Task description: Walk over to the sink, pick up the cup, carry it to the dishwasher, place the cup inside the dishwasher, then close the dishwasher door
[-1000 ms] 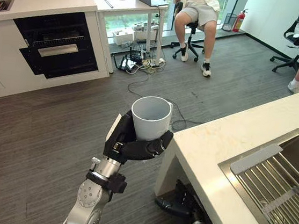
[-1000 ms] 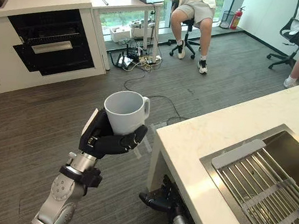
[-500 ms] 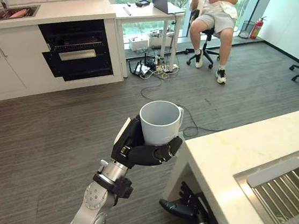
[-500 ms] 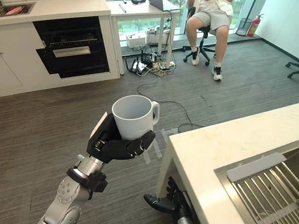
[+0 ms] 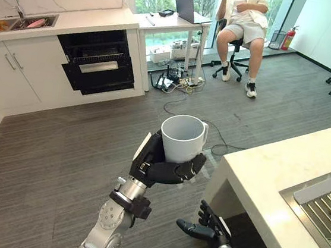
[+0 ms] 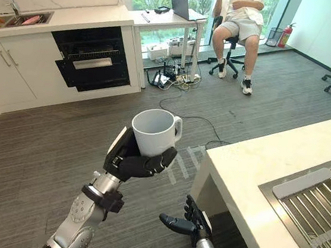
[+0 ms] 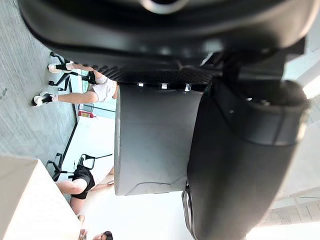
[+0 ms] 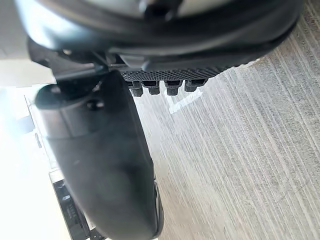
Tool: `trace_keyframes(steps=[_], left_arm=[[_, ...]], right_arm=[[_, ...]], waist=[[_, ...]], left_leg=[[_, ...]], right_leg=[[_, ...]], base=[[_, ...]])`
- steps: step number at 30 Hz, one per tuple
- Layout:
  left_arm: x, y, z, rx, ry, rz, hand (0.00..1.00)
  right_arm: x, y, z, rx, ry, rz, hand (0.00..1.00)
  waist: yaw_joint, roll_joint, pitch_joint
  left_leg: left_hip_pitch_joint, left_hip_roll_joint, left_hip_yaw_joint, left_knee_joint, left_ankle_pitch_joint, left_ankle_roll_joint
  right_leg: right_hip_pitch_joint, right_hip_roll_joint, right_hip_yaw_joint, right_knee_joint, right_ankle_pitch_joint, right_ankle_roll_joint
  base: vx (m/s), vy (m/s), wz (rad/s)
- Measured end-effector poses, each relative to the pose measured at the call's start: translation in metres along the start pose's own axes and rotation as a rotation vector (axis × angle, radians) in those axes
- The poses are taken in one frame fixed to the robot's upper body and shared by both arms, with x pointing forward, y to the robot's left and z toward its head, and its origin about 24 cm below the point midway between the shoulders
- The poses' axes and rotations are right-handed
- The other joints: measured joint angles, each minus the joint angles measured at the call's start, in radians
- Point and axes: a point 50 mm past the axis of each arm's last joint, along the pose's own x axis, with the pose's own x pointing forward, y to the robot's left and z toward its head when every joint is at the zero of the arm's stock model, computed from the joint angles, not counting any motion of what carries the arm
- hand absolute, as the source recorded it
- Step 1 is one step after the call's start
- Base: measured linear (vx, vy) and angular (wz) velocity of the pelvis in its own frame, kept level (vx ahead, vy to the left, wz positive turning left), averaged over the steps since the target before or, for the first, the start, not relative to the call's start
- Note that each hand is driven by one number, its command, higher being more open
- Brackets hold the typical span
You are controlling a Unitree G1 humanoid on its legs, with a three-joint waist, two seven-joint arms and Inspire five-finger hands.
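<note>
A white cup [image 5: 182, 137] stands upright in my left hand [image 5: 159, 166], whose fingers and thumb curl round its lower half; the handle points right. I hold it above the grey floor, left of the pale island counter. From the left wrist camera the cup [image 7: 155, 140] shows as a grey wall against the palm. The dishwasher [image 5: 98, 62] is a dark opening with racks in the white cabinets at the far left, its door [image 5: 104, 80] hanging down. My right hand [image 5: 204, 227] is low beside the island, fingers straight and spread.
The island counter [image 5: 279, 179] with its sink [image 5: 329, 208] fills the right. A far counter carries a second sink and tap [image 5: 13, 14]. A desk with a laptop [image 5: 177, 20] and floor cables [image 5: 179, 81] stand beyond. A seated person [image 5: 245, 25] is behind.
The camera has swung left: the dishwasher and far counter have come further into view and the island sink has slid off right. The cup stays gripped in my left hand.
</note>
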Motion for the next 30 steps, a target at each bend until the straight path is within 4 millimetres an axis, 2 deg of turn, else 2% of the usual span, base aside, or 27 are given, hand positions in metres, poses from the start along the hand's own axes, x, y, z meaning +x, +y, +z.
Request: trace_keyframes(steps=[2,3,4,5,6,7,8,10,11,13,14,15,16,18,22,24,30], left_arm=[[-0.002,0.003,-0.003,0.008,0.015,0.033,0.0],[-0.004,0.008,-0.003,0.023,0.019,0.062,0.0],[-0.007,0.014,-0.002,0.038,0.02,0.094,0.0],[-0.01,0.022,0.0,0.055,0.017,0.132,0.0],[-0.01,0.025,0.001,0.061,0.011,0.15,0.0],[-0.009,0.031,0.004,0.074,-0.001,0.176,0.0],[-0.01,0.035,0.007,0.084,-0.006,0.196,0.0],[-0.01,0.037,0.007,0.092,0.001,0.209,0.0],[-0.011,0.038,0.007,0.098,0.012,0.21,0.0],[-0.014,0.038,0.003,0.089,0.04,0.216,0.0],[-0.016,0.035,0.001,0.077,0.048,0.209,0.0],[-0.016,0.033,0.0,0.071,0.051,0.203,0.0],[-0.015,0.029,-0.001,0.06,0.05,0.18,0.0],[-0.012,0.021,-0.004,0.034,0.046,0.141,0.0],[-0.01,0.013,-0.006,0.017,0.05,0.084,0.0],[-0.009,0.013,-0.004,0.019,0.043,0.08,0.0],[-0.01,0.012,-0.006,0.022,0.057,0.087,0.0]], right_arm=[[-0.002,0.0,-0.004,-0.006,0.013,0.007,1.0],[-0.002,0.002,-0.004,-0.022,0.016,0.025,1.0],[-0.001,0.004,-0.003,-0.031,0.015,0.044,1.0],[0.0,0.012,-0.004,-0.035,0.02,0.08,1.0],[0.001,0.016,-0.005,-0.038,0.023,0.1,1.0],[0.001,0.022,-0.006,-0.039,0.025,0.131,1.0],[0.002,0.025,-0.005,-0.039,0.022,0.148,1.0],[0.003,0.028,-0.003,-0.045,0.015,0.159,1.0],[0.005,0.031,0.001,-0.046,0.005,0.171,1.0],[0.006,0.031,0.004,-0.05,0.0,0.175,1.0],[0.009,0.03,0.009,-0.059,-0.006,0.175,1.0],[0.011,0.03,0.011,-0.062,-0.013,0.174,1.0],[0.014,0.029,0.017,-0.07,-0.029,0.169,1.0],[0.018,0.024,0.025,-0.08,-0.049,0.142,1.0],[0.019,0.009,0.036,-0.07,-0.094,0.06,1.0],[0.019,0.008,0.04,-0.073,-0.11,0.054,1.0],[0.016,0.014,0.026,-0.078,-0.056,0.072,1.0]], waist=[[0.005,0.0,0.001],[0.007,-0.002,0.004],[0.01,0.004,0.013],[0.009,0.004,0.027],[0.008,0.001,0.032],[0.003,-0.006,0.036],[0.005,-0.01,0.037],[0.005,-0.018,0.037],[0.007,-0.038,0.045],[0.004,-0.044,0.041],[0.012,-0.028,0.043],[0.014,-0.024,0.042],[0.014,-0.012,0.037],[0.008,-0.004,0.036],[0.016,-0.002,0.037],[0.016,-0.001,0.037],[0.023,-0.001,0.037]], left_leg=[[0.007,0.002,-0.024,0.012,-0.009,0.012],[0.018,0.002,-0.034,0.016,-0.015,0.02],[0.03,0.008,-0.043,0.031,-0.035,0.033],[0.021,0.024,-0.062,0.067,-0.065,0.036],[0.013,0.032,-0.079,0.086,-0.075,0.035],[-0.003,0.038,-0.11,0.104,-0.081,0.034],[-0.017,0.037,-0.138,0.113,-0.083,0.034],[-0.038,0.023,-0.174,0.139,-0.095,0.032],[-0.049,0.001,-0.199,0.17,-0.112,0.028],[-0.072,-0.004,-0.23,0.218,-0.142,0.015],[-0.086,0.023,-0.217,0.236,-0.155,0.001],[-0.097,0.042,-0.2,0.242,-0.157,-0.003],[-0.106,0.085,-0.142,0.248,-0.154,-0.008],[-0.102,0.117,-0.088,0.223,-0.111,-0.033],[-0.037,0.109,-0.082,0.163,-0.091,-0.043],[-0.029,0.102,-0.081,0.146,-0.09,-0.046],[-0.001,0.089,-0.078,0.113,-0.079,-0.05]], right_leg=[[-0.074,-0.011,0.015,0.168,0.032,-0.071],[-0.119,-0.019,0.022,0.265,0.071,-0.133],[-0.156,-0.011,0.053,0.34,0.075,-0.155],[-0.162,0.034,0.088,0.327,-0.002,-0.106],[-0.163,0.061,0.104,0.301,-0.034,-0.093],[-0.167,0.114,0.127,0.226,-0.062,-0.074],[-0.171,0.161,0.17,0.133,-0.062,-0.068],[-0.169,0.19,0.217,0.035,-0.06,-0.067],[-0.163,0.181,0.216,-0.001,-0.055,-0.075],[-0.149,0.174,0.195,-0.008,-0.004,-0.075],[-0.14,0.184,0.165,-0.018,-0.002,-0.078],[-0.139,0.191,0.151,-0.031,0.0,-0.082],[-0.137,0.2,0.116,-0.046,0.01,-0.09],[-0.131,0.204,0.074,-0.045,0.008,-0.097],[-0.079,0.205,0.063,-0.059,0.003,-0.102],[-0.074,0.201,0.064,-0.067,0.003,-0.102],[-0.043,0.197,0.073,-0.106,0.005,-0.099]], base=[[0.06,0.11,0.34],[0.07,0.096,0.17],[0.05,0.068,0.25],[0.03,0.027,0.3],[0.03,0.008,0.61],[0.05,-0.01,0.75],[0.05,-0.011,0.7],[0.09,-0.052,0.73],[0.12,-0.098,0.83],[0.13,-0.136,0.8],[0.18,-0.171,0.68],[0.23,-0.205,0.59],[0.17,-0.147,0.54],[0.24,-0.142,0.61],[0.17,-0.016,0.15],[0.06,0.045,0.01],[0.0,0.013,0.0]])
